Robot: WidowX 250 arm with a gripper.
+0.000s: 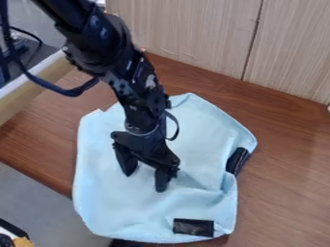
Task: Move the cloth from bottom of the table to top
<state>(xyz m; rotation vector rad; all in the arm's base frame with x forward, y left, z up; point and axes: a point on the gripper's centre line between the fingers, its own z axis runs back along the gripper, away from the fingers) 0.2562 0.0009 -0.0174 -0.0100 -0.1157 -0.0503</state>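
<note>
- Brown wooden table (287,164) lies under everything.
- Pale blue cloth (106,193) spreads, rumpled, past its lower-left edge.
- Black gripper (145,181) hangs over the cloth's middle, fingers apart.
- Black patches (193,227) mark the cloth's right and bottom.

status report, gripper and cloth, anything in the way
Gripper open over cloth. Cloth spread, creased lower right. Possible snag: two black patches along its edges.

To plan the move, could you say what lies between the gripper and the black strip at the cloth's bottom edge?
Only pale blue cloth, as the camera view shows.
</note>
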